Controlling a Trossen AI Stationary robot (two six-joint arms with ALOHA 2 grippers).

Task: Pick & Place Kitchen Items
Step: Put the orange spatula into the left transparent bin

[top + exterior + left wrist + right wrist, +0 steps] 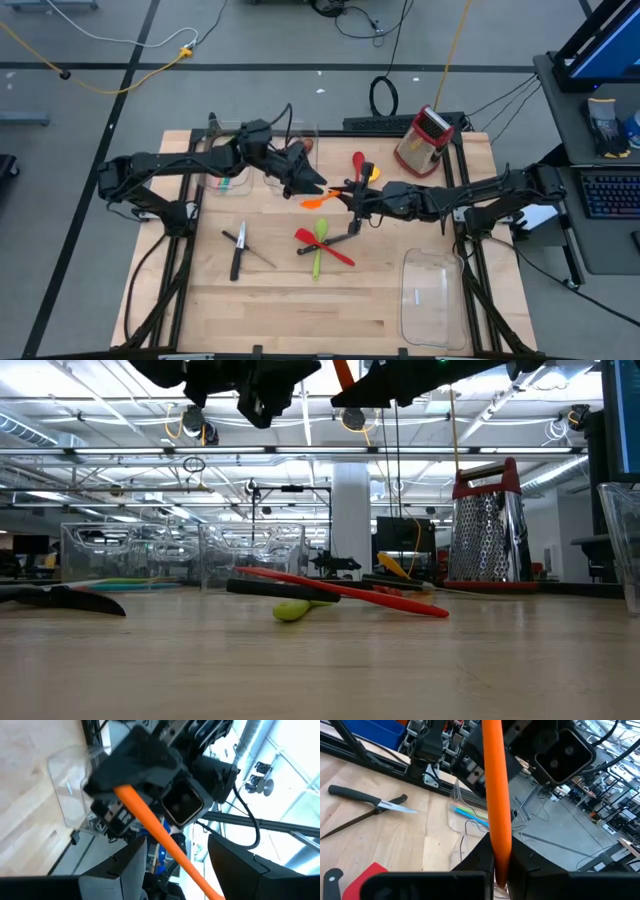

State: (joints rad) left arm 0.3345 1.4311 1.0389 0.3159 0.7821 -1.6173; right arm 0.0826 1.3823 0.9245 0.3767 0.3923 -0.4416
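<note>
The right gripper (pixel 352 194) had its fingers clenched on one end of an orange spatula (pixel 322 198), held in the air above the middle of the tabletop (pixel 300 310). The left gripper (pixel 305 187), at its nine o'clock, had its fingers parted and empty beside the spatula's other end; contact could not be told. Below, towards six o'clock, a red spatula (pixel 325 247) lay crossed with a green spoon (pixel 319 248). At eight o'clock lay a black-handled knife (pixel 238 252). A box grater (pixel 424 140) stood at two o'clock.
</note>
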